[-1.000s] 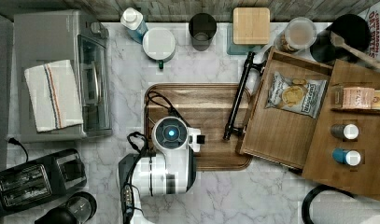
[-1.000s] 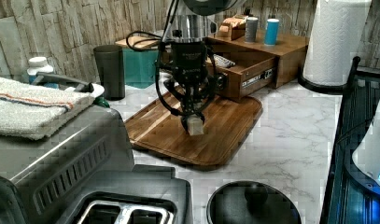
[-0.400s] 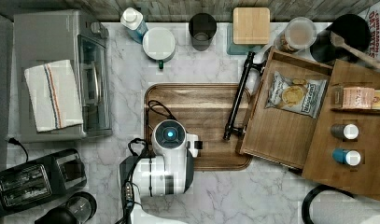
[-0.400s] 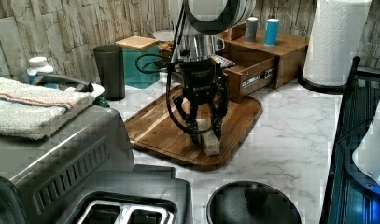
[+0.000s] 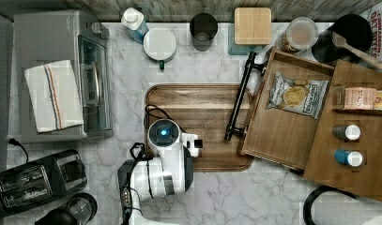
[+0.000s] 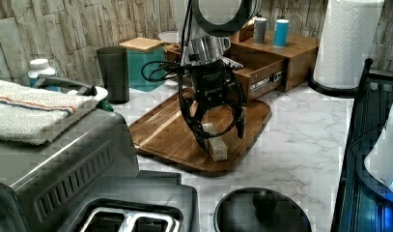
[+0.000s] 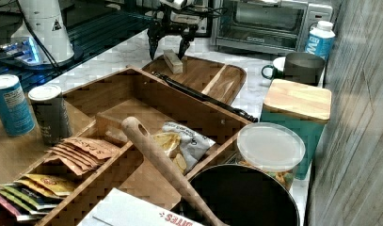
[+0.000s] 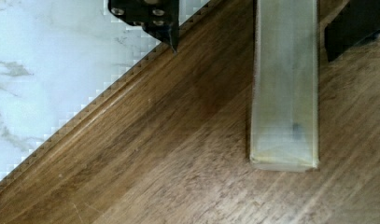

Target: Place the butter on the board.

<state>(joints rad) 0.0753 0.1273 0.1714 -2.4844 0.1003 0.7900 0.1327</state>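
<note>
The butter (image 6: 216, 146) is a pale, wrapped stick lying flat on the board (image 6: 167, 135), near the board's front edge in the left view. My gripper (image 6: 220, 137) hangs just over it, open, one finger on each side and neither touching. In the right view the butter (image 7: 172, 61) rests on the board (image 7: 212, 75) under the spread gripper (image 7: 167, 48). The wrist view has the butter (image 8: 283, 84) on dark plank grain between the two black fingertips (image 8: 152, 18). From the top view, the arm (image 5: 164, 133) covers the board's (image 5: 202, 105) lower left corner.
An open wooden drawer (image 5: 282, 140) with a black handle (image 5: 238, 96) and a chip bag (image 5: 296, 96) borders the board on the top view's right. A toaster oven (image 5: 62, 75), a toaster (image 5: 36, 180), a mug (image 5: 159, 44) and a dark cup (image 5: 203, 30) stand around.
The gripper carried the butter from the board's middle toward its near edge, lowered it, and opened. The butter now lies free on the board.
</note>
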